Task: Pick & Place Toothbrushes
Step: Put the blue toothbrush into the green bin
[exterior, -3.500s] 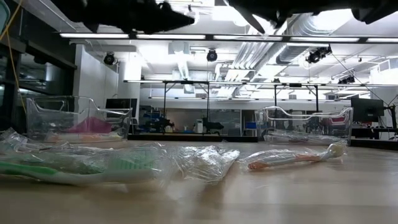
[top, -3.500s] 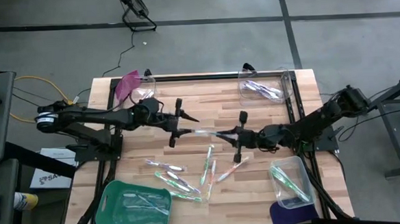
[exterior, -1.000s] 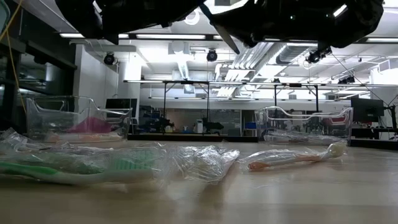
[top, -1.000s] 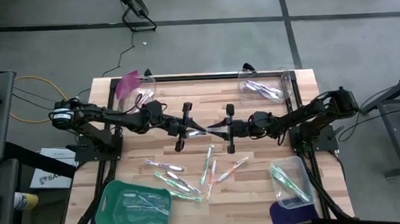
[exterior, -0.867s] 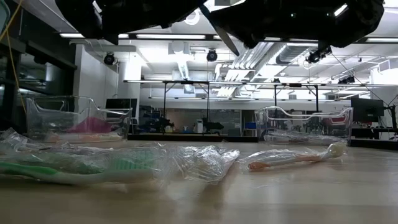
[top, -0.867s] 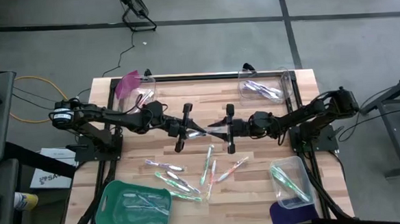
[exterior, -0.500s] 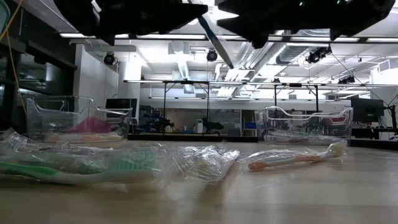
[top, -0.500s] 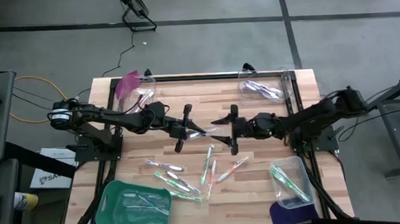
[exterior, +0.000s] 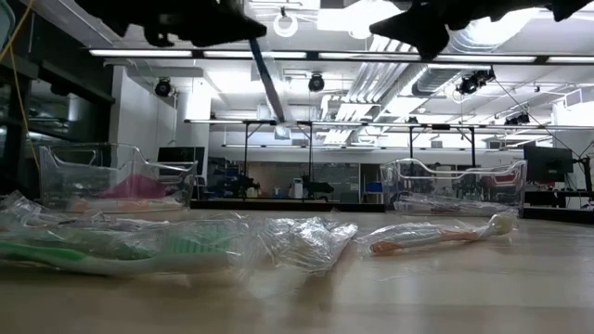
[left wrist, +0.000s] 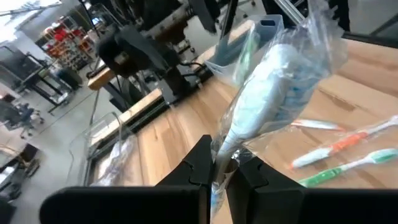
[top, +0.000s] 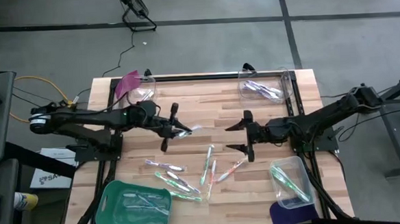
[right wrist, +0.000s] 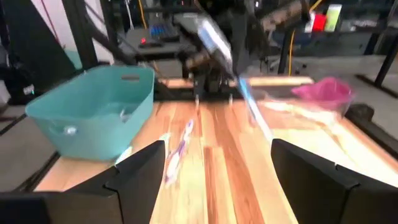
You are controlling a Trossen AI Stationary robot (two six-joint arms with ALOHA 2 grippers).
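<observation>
My left gripper [top: 175,130] hovers over the table's middle left, shut on a pale blue and white toothbrush in a clear wrapper [top: 189,130], which also shows in the left wrist view [left wrist: 273,81] and the low view [exterior: 269,88]. My right gripper [top: 234,137] stands open over the middle right, a short way from the brush's free end, with nothing between its fingers [right wrist: 140,168]. Several wrapped toothbrushes [top: 209,163] lie flat on the wood nearer the front edge. My left gripper pinches one end of the wrapped toothbrush [left wrist: 225,148] between its two fingers, wrapper and all. The fingers come nearly level from the table's left and lie along the brush. The brush sticks out ahead of them toward the right, lifted clear of the table, its free end [exterior: 281,116] slanting downward.
A teal tub [top: 133,208] with brushes sits at the near left and a clear bin [top: 293,179] at the near right. Two clear bins stand at the far edge, one with a pink lid [top: 138,91], one holding brushes [top: 264,88]. Bare wood lies between the grippers.
My right gripper has opened, let go of the wrapped toothbrush, and drawn back toward the table's right edge. My left gripper has pulled back toward the left edge, tipping up nearer to level, and carries the brush alone.
</observation>
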